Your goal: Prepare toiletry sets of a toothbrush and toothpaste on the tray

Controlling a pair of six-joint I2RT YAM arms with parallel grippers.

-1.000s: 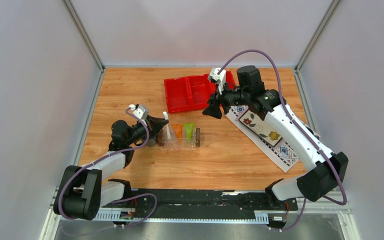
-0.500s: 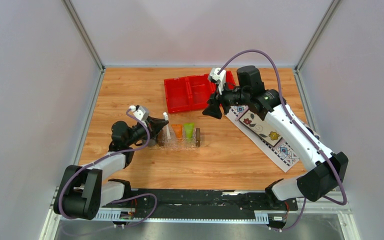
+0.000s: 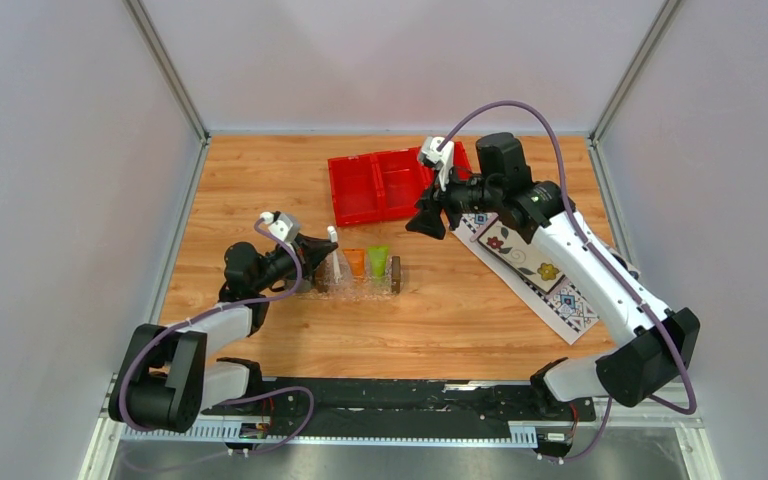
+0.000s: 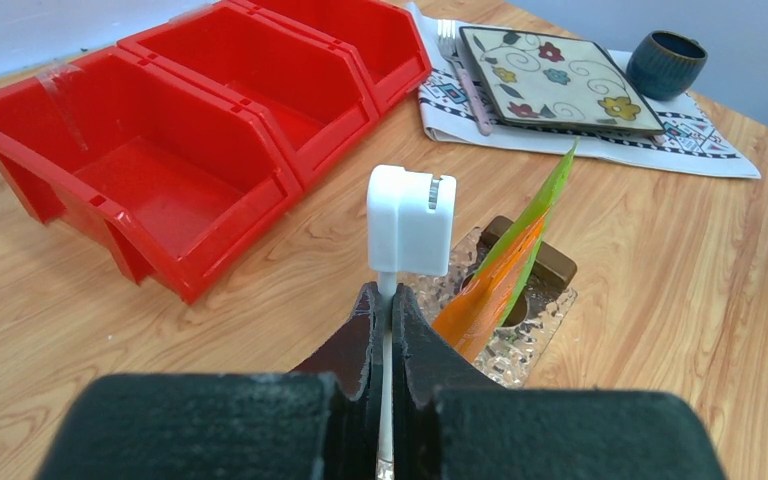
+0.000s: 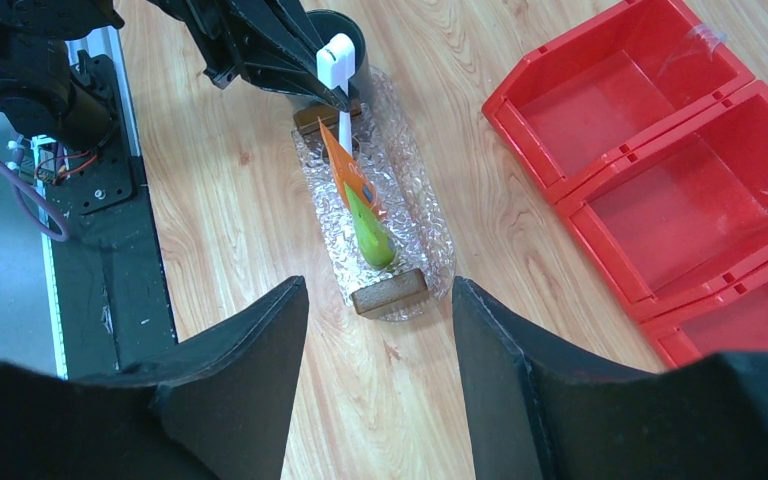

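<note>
The tray (image 3: 363, 287) sits left of the tabletop's middle, with a dark cup at its left end and otherwise bare wood all round it. There is a wide strip toward the near edge, open board out to the left edge and far-left corner, and a clear band between it and the red bin (image 3: 380, 186) near the far edge. The patterned cloth (image 3: 532, 272) runs slantwise toward the right edge, carrying a plate (image 4: 558, 80), a fork (image 4: 464, 68) and a dark mug (image 4: 666, 62).

Against the picture a second ago we find almost nothing changed. Both arms stand nearly where they were, and the tray, the bin and the tubes have not shifted.

The left gripper (image 3: 316, 254) has its jaws pressed together on the thin handle of the toothbrush (image 3: 333, 247), pinching it just below the head. The brush stands steeply, head up, at the tray's left end beside the brown block handle there. We cannot tell whether its lower tip touches the tray.

In the tray lie the orange toothpaste (image 3: 356, 262) and, just beside it to the right, the green toothpaste (image 3: 378, 260), both leaning with their flat ends raised.

The right gripper (image 3: 424, 222) hangs in the air between the bin and the cloth, well apart from the tray. Its jaws are spread and hold nothing.
</note>
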